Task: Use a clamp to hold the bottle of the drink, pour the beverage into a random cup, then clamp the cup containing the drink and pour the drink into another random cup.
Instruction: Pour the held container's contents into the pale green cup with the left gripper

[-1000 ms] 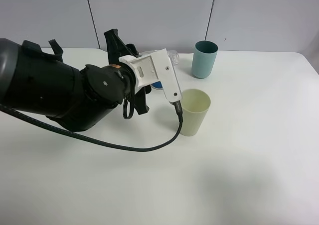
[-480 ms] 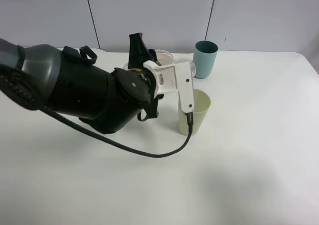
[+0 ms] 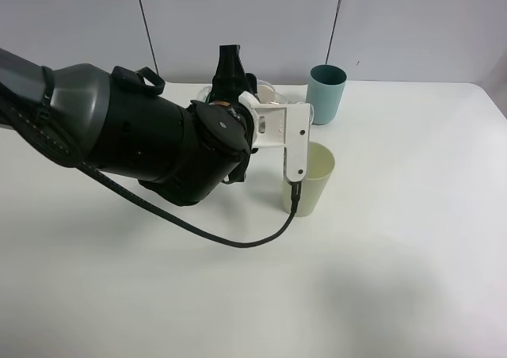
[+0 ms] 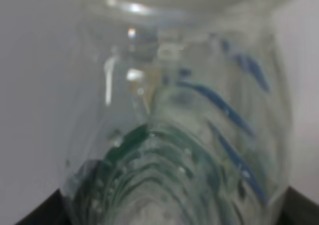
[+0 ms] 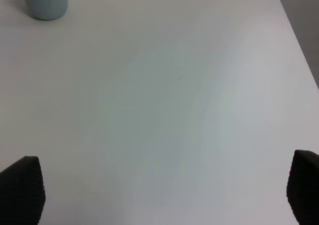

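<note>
Bottle (image 4: 169, 135), clear ribbed plastic with blue and green markings, was clenched in the left gripper (image 3: 236, 71) near the table's (image 3: 396, 255) far edge, beside 1 smooth, tapered pale-yellow cup (image 3: 311, 180). The right gripper (image 5: 162, 190) fingers stood released.

A white desk (image 3: 412, 279) fills most of the high view, its top plain and matte. A faint grey shadow (image 3: 356, 295) lies across its near part. The far edge meets a pale grey wall (image 3: 238, 17) of flat panels. Two thin dark lines split the panels, a left seam (image 3: 145, 25) and a right seam (image 3: 336, 17), both slightly slanted. The desk's far right corner (image 3: 475, 93) is rounded. In the right wrist view, a darker grey strip (image 5: 304, 31) lies beyond the desk's edge.
</note>
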`<state>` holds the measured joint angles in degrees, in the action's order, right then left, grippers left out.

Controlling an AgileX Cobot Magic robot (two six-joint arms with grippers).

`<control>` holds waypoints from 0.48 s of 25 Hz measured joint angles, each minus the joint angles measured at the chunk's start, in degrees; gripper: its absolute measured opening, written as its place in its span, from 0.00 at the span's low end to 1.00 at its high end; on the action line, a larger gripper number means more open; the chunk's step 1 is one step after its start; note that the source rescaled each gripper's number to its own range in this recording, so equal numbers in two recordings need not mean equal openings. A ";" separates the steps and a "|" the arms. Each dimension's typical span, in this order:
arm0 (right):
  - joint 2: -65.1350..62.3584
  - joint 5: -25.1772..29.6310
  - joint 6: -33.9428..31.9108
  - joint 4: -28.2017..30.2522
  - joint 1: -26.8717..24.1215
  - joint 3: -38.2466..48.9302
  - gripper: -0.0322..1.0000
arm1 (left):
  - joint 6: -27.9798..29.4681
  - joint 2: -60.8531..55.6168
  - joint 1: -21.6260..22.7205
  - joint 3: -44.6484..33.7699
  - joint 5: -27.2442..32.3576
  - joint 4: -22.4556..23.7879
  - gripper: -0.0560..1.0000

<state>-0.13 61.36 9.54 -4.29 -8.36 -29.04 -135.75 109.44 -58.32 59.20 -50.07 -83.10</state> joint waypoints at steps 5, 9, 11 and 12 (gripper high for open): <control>0.00 0.00 0.00 0.00 0.00 0.00 1.00 | -1.80 0.00 0.00 0.00 -1.40 -0.05 0.11; 0.00 0.00 0.00 0.00 0.00 0.00 1.00 | -3.14 0.00 0.00 0.00 -1.78 -0.06 0.11; 0.00 0.00 0.00 0.00 0.00 0.00 1.00 | -3.83 0.00 0.00 0.00 -1.99 -0.11 0.11; 0.00 0.00 0.00 0.00 0.00 0.00 1.00 | -4.03 0.00 0.00 0.00 -2.30 -0.11 0.11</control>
<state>-0.13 61.36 9.54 -4.29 -8.36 -29.04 -139.78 109.44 -58.32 59.20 -52.37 -83.21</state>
